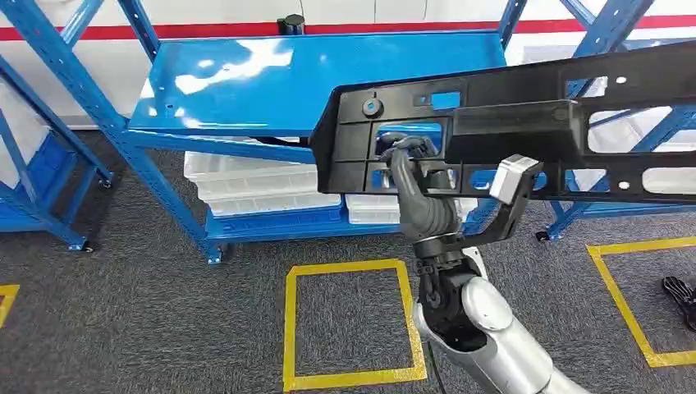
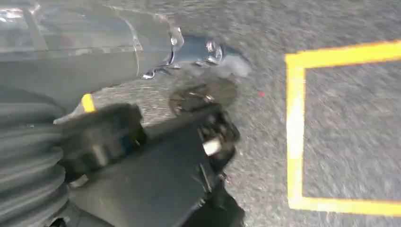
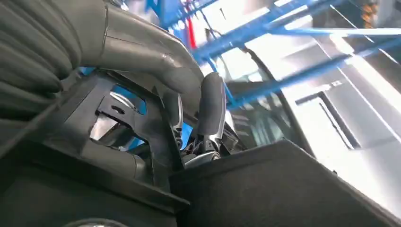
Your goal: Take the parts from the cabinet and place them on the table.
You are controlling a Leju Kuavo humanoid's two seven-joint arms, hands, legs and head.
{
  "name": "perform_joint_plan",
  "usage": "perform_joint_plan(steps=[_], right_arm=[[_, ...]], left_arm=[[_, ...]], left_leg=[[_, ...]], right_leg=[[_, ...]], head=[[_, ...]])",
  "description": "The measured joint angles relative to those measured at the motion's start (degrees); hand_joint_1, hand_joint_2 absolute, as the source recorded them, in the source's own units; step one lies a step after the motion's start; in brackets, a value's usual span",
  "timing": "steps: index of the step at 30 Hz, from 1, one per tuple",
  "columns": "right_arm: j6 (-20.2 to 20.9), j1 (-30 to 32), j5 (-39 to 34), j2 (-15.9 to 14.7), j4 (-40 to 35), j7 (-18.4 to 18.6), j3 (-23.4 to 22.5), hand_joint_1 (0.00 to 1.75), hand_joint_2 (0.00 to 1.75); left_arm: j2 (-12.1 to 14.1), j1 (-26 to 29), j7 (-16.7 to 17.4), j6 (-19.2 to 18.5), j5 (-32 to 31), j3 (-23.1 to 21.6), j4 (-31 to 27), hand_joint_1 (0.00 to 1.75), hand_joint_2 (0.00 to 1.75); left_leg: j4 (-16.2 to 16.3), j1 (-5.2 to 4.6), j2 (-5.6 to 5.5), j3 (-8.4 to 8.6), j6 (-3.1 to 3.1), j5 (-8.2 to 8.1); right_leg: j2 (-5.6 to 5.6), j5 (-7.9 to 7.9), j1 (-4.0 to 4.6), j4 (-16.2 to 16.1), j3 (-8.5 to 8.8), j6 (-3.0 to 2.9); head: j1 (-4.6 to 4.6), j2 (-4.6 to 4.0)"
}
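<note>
right hand (image 1: 420, 193) fingers (image 3: 211, 106) curl tight through the black part (image 1: 525, 107) (left hand's grip unclear).

grey carpet floor (image 1: 164, 312) throughout. 1 complete yellow tape square (image 1: 353, 320) marked on the floor in the middle foreground; a 2nd yellow tape outline (image 1: 632, 304) at the right, partly cut by the frame edge; a yellow tape corner (image 1: 6, 300) at the left edge. white trays (image 1: 254, 185) stacked on a low shelf level, with further white trays (image 1: 373, 209) just beside them to the right. red stripe (image 1: 205, 31) runs along the white wall behind. small dark object (image 1: 290, 23) against the wall, detail not clear. dark item (image 1: 679, 297) on the floor at the right edge, unidentified.
</note>
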Motion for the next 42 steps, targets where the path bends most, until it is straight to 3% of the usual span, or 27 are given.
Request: perform_joint_plan(steps=[1,3,4,6,8,10,11,12,16,17,18,19,21,22,23,25,26,27,28,32,34,35,37,38,40,41,42], right_arm=[[0.09,0.39,-0.48,0.26,0.5,-0.67,0.46,1.75,1.75],[0.13,0.98,-0.7,0.3,1.05,-1.55,0.81,1.75,1.75],[0.11,1.3,-0.7,0.3,1.22,-1.81,0.98,1.75,1.75],[-0.35,2.03,-0.94,0.26,1.92,-1.88,1.4,1.75,1.75],[-0.79,2.39,-0.89,0.26,2.49,-1.79,1.79,1.75,1.75],[-1.03,1.99,-0.52,0.24,2.77,-1.48,2.12,1.75,1.75],[-1.05,1.76,-0.52,0.17,2.84,-1.29,2.21,1.75,1.75],[-0.96,1.65,-0.76,0.09,2.91,-1.22,2.23,1.75,1.75],[0.5,1.5,-2.82,-0.07,3.01,-1.51,2.27,1.75,1.75],[0.74,1.31,-2.91,0.02,3.01,-1.75,2.29,1.75,1.75],[0.92,1.41,-3.04,0.04,3.04,-1.88,2.36,1.75,1.75],[1.14,1.3,-3.23,0.06,3.01,-2.1,2.36,1.75,1.75],[1.73,1.52,-3.56,0.0,3.19,-2.29,2.4,1.75,1.75],[2.01,1.73,-3.45,0.02,3.32,-2.4,2.49,1.75,1.75],[2.01,2.17,-3.25,0.0,3.3,-2.45,2.56,1.75,1.75],[1.19,3.36,-2.21,-0.32,2.43,-2.47,2.66,1.75,1.75],[0.59,3.89,-2.18,-0.78,1.58,-2.23,2.58,1.75,1.75],[0.19,4.59,-2.32,-1.38,0.63,-1.74,2.16,1.75,1.75],[-0.17,5.11,-2.58,-2.27,-0.55,-1.16,1.4,1.75,1.75],[-0.31,6.23,-3.12,-4.4,-3.22,-0.48,-0.22,1.75,1.75],[-0.11,6.41,-3.76,-5.12,-4.09,-0.24,-1.03,1.75,1.75],[0.06,6.46,-4.17,-5.7,-4.31,-0.22,-1.53,1.75,1.75],[0.33,6.57,-4.68,-6.47,-4.33,-0.22,-2.28,1.75,1.75],[0.39,6.72,-4.76,-6.6,-4.33,-0.22,-2.6,1.75,1.75],[0.55,6.76,-4.76,-6.86,-4.35,-0.22,-3.02,1.75,1.75],[0.67,6.73,-4.79,-7.0,-4.5,-0.28,-3.23,1.75,1.75],[0.94,6.74,-4.96,-7.06,-4.68,-0.54,-3.59,1.75,1.75]], left_arm=[[0.41,0.14,0.67,0.0,0.02,0.0,0.0,0.0,1.75],[1.29,0.22,1.92,0.45,0.02,0.0,0.07,0.0,1.75],[1.72,0.11,2.48,0.82,0.02,0.0,0.07,0.0,1.75],[2.58,0.16,3.12,1.51,0.22,0.0,0.11,0.0,1.75],[3.06,0.42,3.49,2.23,0.2,0.0,0.15,0.0,1.75],[3.28,0.44,2.88,3.17,-0.26,-0.04,0.22,0.0,1.75],[3.3,0.41,2.09,3.52,-0.59,-0.09,0.22,0.0,1.75],[3.08,0.3,1.09,3.63,-1.14,-0.2,0.22,0.0,1.75],[2.01,0.0,-1.34,3.89,-3.24,-0.94,0.07,0.0,1.75],[1.94,0.09,-1.38,3.96,-3.48,-1.07,0.04,0.0,1.75],[1.51,-0.11,-1.47,3.93,-3.65,-1.4,-0.11,0.0,1.75],[1.48,-0.31,-1.47,3.93,-3.83,-1.57,-0.13,0.0,1.75],[1.29,-0.55,-1.53,3.74,-4.77,-1.95,-0.26,0.0,1.75],[1.2,-0.59,-1.12,3.65,-5.62,-2.32,-0.28,0.0,1.75],[1.13,-0.58,-0.66,3.63,-6.17,-2.62,-0.28,0.0,1.75],[1.07,-0.59,0.81,4.01,-7.21,-3.48,-0.28,0.0,1.75],[0.96,-0.62,1.76,4.67,-7.39,-3.71,-0.28,0.0,1.75],[0.5,-0.73,2.75,5.53,-7.43,-3.98,-0.33,0.0,1.75],[0.15,-0.8,3.27,6.07,-7.41,-4.24,-0.35,0.0,1.75],[-0.42,-0.81,4.13,6.93,-7.23,-4.85,-0.33,0.0,1.75],[-0.88,-0.9,4.22,7.21,-6.97,-4.94,-0.35,0.0,1.75],[-1.16,-0.96,4.11,7.3,-6.8,-5.01,-0.35,0.0,1.75],[-1.4,-0.89,3.91,7.37,-6.65,-5.2,-0.35,0.0,1.75],[-1.44,-0.79,3.87,7.37,-6.6,-5.22,-0.35,0.0,1.75],[-1.47,-0.73,3.78,7.37,-6.49,-5.25,-0.35,0.0,1.75],[-1.51,-0.74,3.58,7.41,-6.23,-5.25,-0.35,0.0,1.75],[-1.62,-0.72,3.25,7.61,-5.59,-5.22,-0.35,0.0,1.75]], left_leg=[[-0.57,0.53,-0.89,-0.03,0.48,0.42],[-0.73,0.86,-2.4,-0.35,0.97,0.93],[-0.72,0.89,-3.08,-0.51,1.2,1.08],[-0.66,0.88,-4.83,-0.77,1.33,1.29],[-0.58,0.87,-6.5,-0.73,1.17,1.43],[-0.45,0.84,-7.96,-0.62,1.0,1.54],[-0.41,0.84,-8.66,-0.59,0.91,1.59],[-0.34,0.72,-9.16,-0.93,0.6,1.74],[-0.35,1.1,-11.93,-2.76,-1.14,2.96],[0.17,0.99,-10.18,-2.94,-1.08,2.41],[1.97,0.58,-5.93,-3.86,-1.52,0.76],[5.87,0.96,-4.41,-5.72,-1.97,-1.66],[15.22,1.73,-4.23,-9.94,-2.68,-5.71],[17.73,1.98,-4.29,-11.04,-2.99,-6.19],[17.19,2.21,-4.29,-10.59,-3.21,-5.28],[9.31,2.47,-3.44,-6.03,-3.42,-1.08],[4.06,2.44,-1.91,-2.93,-3.37,1.01],[1.16,1.8,1.84,-1.43,-3.23,0.03],[0.9,1.79,1.2,-1.49,-2.11,0.44],[0.84,1.76,-1.74,-1.83,-0.39,0.69],[0.84,1.74,-3.12,-1.89,0.21,0.87],[0.84,1.68,-4.01,-1.96,0.47,0.94],[0.86,1.37,-5.96,-2.14,0.83,1.18],[0.87,1.23,-7.0,-2.15,0.97,1.28],[0.89,0.96,-8.86,-2.1,1.04,1.47],[0.9,0.79,-9.85,-2.0,0.95,1.59],[0.88,0.87,-10.51,-2.14,0.86,1.68]], right_leg=[[-0.51,-0.26,0.13,0.13,-0.01,0.37],[5.7,-3.11,-0.52,3.51,-1.6,1.16],[7.04,-5.42,-0.78,7.63,-3.39,1.31],[7.59,-8.99,-0.95,16.64,-7.52,1.57],[7.68,-7.15,-0.95,17.43,-7.99,1.5],[8.45,-1.53,-0.95,9.31,-4.68,1.08],[10.28,1.32,-0.97,4.05,-2.65,0.74],[12.91,1.09,-1.17,2.22,-1.73,0.25],[10.92,1.13,-1.25,0.36,-1.92,-0.32],[9.84,1.61,-1.66,-0.32,-1.61,-0.42],[9.3,1.79,-1.62,-0.66,-1.45,-0.68],[8.48,1.83,-1.55,-0.65,-1.49,-0.73],[6.74,1.75,-1.44,-0.52,-1.54,-0.74],[5.92,1.73,-1.44,-0.45,-1.56,-0.7],[5.2,1.64,-1.45,-0.42,-1.52,-0.58],[3.88,1.29,-1.5,-0.1,-1.39,-0.07],[3.33,1.0,-1.57,0.19,-1.33,0.25],[2.88,0.68,-1.38,0.41,-1.33,0.66],[2.38,0.35,-0.95,0.91,-1.51,1.1],[0.82,-0.19,-1.34,0.71,-1.2,2.2],[5.8,-3.84,-1.67,5.48,-2.71,2.42],[7.11,-6.43,-1.62,10.56,-4.9,2.38],[7.72,-9.3,-1.52,19.0,-8.95,2.18],[7.75,-8.54,-1.43,19.49,-9.34,1.92],[8.23,-3.87,-1.16,13.39,-6.9,1.11],[9.17,-0.8,-1.08,7.95,-4.57,0.59],[12.37,1.03,-1.08,3.34,-2.81,-0.04]], head=[[-0.02,0.0],[0.32,0.0],[0.48,0.0],[0.83,0.0],[1.14,0.0],[1.6,0.0],[1.84,0.0],[1.77,0.0],[1.86,0.0],[2.14,0.0],[1.4,0.0],[0.72,0.0],[0.39,0.0],[0.24,0.0],[0.15,0.0],[-0.04,0.0],[-0.06,0.0],[-0.18,0.0],[-0.33,0.0],[0.35,0.0],[0.66,0.0],[1.07,0.0],[2.03,0.0],[2.29,0.0],[2.58,0.0],[2.67,0.0],[2.67,0.0]])
